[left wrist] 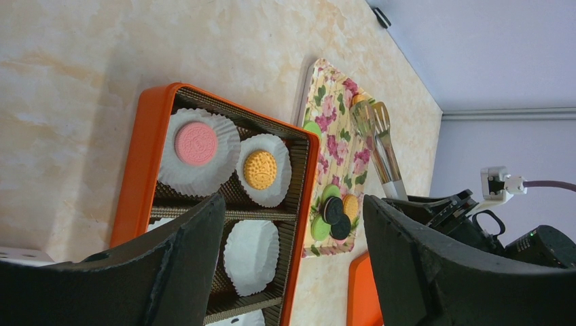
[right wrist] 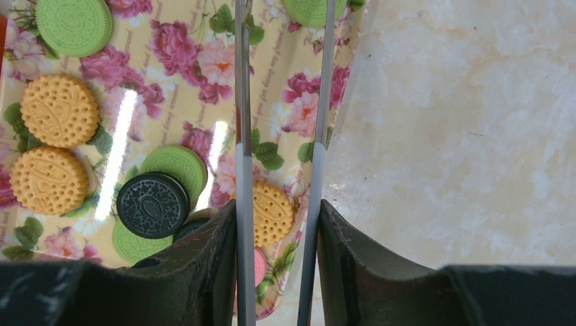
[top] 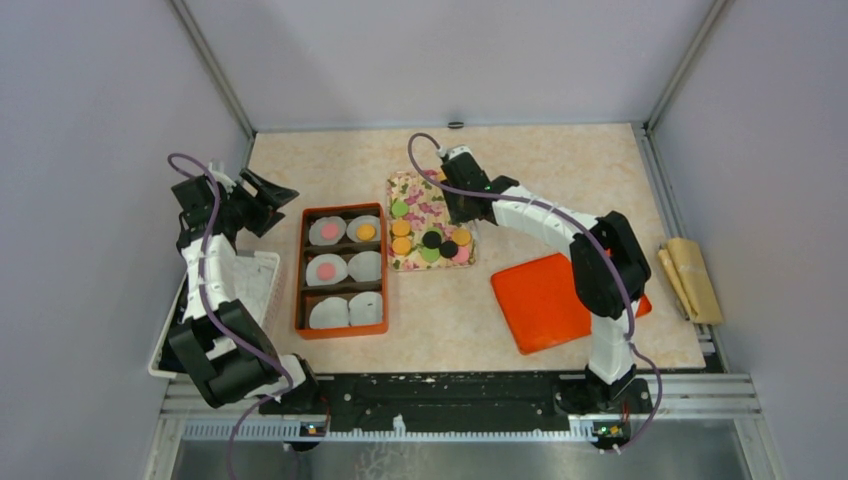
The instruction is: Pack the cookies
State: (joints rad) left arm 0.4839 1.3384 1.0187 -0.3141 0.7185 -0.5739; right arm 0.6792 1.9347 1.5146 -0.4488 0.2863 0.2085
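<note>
Currently, three of six box (top: 299, 270) liners (top: 367, 266) hold cookies (top: 327, 230); more lie on the tray (right wrist: 183, 54) at 3 o'clock. Left fingers (left wrist: 156, 272) apart; right fingers (right wrist: 204, 272) clamp tongs (right wrist: 243, 102), apparently unloaded.

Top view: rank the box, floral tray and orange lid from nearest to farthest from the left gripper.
1. Box, just right of the left gripper.
2. Floral tray, past the box, mid-table.
3. Orange lid, far right side.
</note>
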